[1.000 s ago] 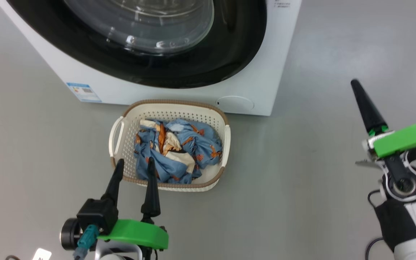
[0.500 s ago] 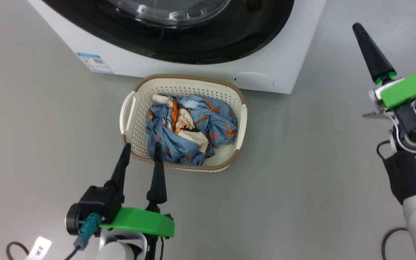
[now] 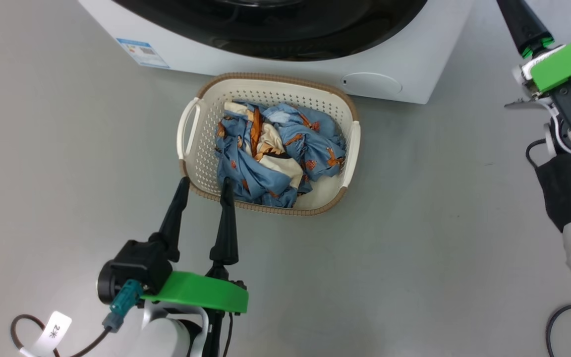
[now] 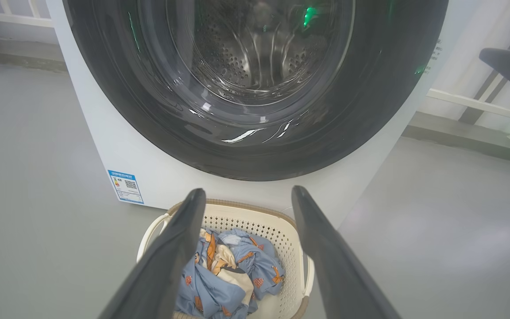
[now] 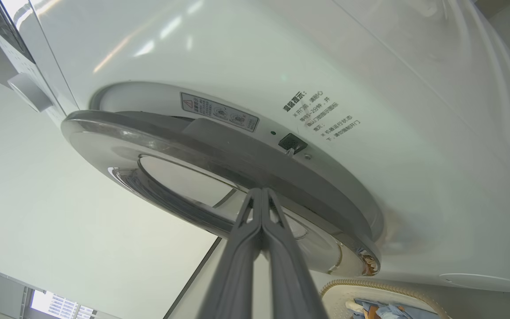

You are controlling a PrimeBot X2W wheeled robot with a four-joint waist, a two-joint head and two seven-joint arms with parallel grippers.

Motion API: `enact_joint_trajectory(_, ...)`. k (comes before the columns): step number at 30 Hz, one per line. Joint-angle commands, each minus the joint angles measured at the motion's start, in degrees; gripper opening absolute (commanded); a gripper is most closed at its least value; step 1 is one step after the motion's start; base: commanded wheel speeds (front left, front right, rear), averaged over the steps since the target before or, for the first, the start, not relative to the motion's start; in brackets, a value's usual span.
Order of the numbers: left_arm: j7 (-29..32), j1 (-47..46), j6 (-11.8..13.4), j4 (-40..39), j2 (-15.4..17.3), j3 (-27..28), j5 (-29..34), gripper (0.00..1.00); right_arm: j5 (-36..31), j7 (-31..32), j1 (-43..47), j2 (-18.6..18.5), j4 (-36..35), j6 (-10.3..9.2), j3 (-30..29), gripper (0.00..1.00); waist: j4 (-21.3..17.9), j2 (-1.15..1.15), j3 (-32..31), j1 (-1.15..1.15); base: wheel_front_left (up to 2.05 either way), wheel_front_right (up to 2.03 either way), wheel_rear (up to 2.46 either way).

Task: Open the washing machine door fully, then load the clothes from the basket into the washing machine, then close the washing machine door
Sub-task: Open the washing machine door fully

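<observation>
Right gripper [image 5: 261, 191] pinched closed, empty, frame centre | washing machine door [image 5: 171, 146] slightly ajar | left gripper [image 3: 205, 180] spread, empty | best: hook rim, swing outward

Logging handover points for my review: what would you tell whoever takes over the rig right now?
Left gripper: open, empty, poised by the near rim of the basket.
Right gripper: shut, empty, tips at the edge of the washing machine door.
Door: looks slightly ajar on the washing machine, far from fully open.
Clothes: piled in the basket, on the floor in front of the machine.
Done: no step completed.
Left: swing the door fully open, load the clothes, close the door.
</observation>
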Motion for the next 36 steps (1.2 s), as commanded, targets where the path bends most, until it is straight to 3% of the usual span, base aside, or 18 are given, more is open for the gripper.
enact_joint_trajectory(1, -0.4, -1.2, 0.3, -1.6, 0.7, 1.5, -0.4, 1.0, -0.3, 0.4, -1.2, 0.4, -1.2, 0.1, 1.0, 0.0, 0.7, -0.01, 0.7, 0.0, 0.0, 0.0, 0.0)
enact_joint_trajectory(24, -0.4, -1.8, 1.7, -3.2, 0.7, -0.9, -3.1, 1.0, -0.7, 1.5, -15.7, -1.7, 9.0, 0.1, 3.6, 0.0, 5.2, -0.01, 4.4, 0.0, 0.0, 0.0, 0.0)
enact_joint_trajectory(36, -0.4, -1.4, 1.9, -3.5, 0.7, -1.7, -3.8, 1.0, 2.2, 3.9, -20.3, -1.9, 14.5, 0.1, 3.6, 0.0, 6.8, -0.01, 4.8, 0.0, 0.0, 0.0, 0.0)
